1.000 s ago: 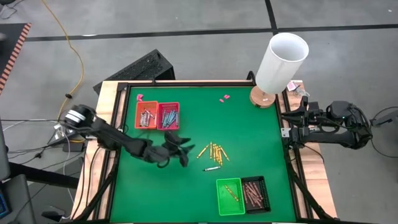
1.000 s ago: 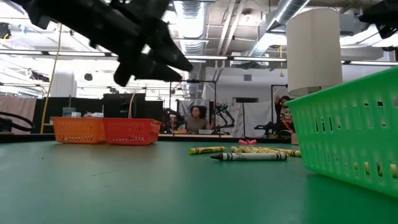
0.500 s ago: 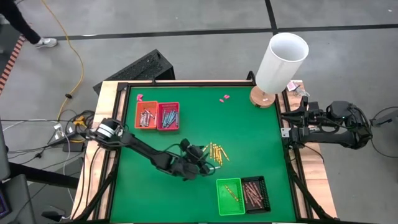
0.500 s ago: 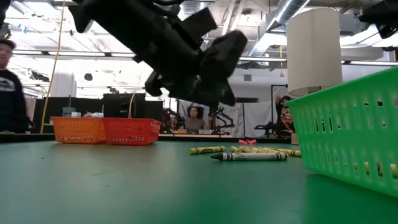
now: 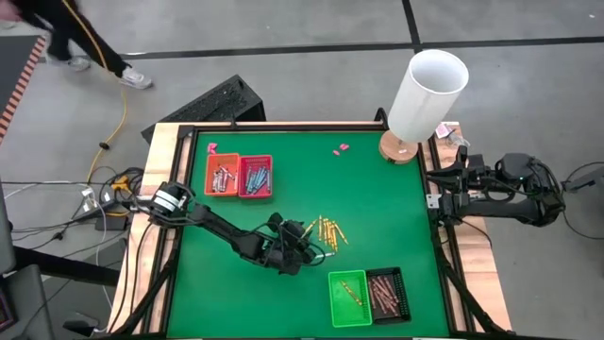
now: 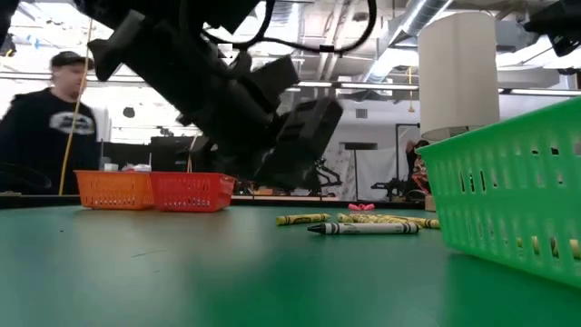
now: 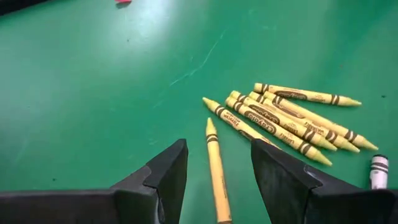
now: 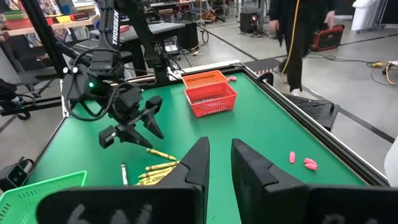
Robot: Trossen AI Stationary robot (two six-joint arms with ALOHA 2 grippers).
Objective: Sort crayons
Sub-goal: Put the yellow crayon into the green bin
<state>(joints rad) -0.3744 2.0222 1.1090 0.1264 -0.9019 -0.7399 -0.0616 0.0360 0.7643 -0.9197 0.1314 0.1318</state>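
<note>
My left gripper (image 5: 302, 242) is open and hangs a little above the green table, at the near left side of a cluster of yellow crayons (image 5: 328, 229). In the left wrist view its fingers (image 7: 168, 168) stand on either side of one loose yellow crayon (image 7: 214, 168) without touching it; the other yellow crayons (image 7: 292, 118) lie just beyond. A white-wrapped crayon (image 5: 321, 256) lies flat near them. My right gripper (image 5: 437, 200) waits at the table's right edge, slightly open and empty.
An orange tray (image 5: 223, 176) and a red tray (image 5: 256, 177) with crayons stand at the far left. A green tray (image 5: 349, 297) and a black tray (image 5: 387, 293) stand at the near edge. A white cylinder (image 5: 427, 94) stands at the far right. A person walks beyond the table.
My left gripper has gone toward the table's right and near edges, from beside the red tray to the yellow crayons, and has come down lower over them. It has stayed open. The crayons have not moved.
</note>
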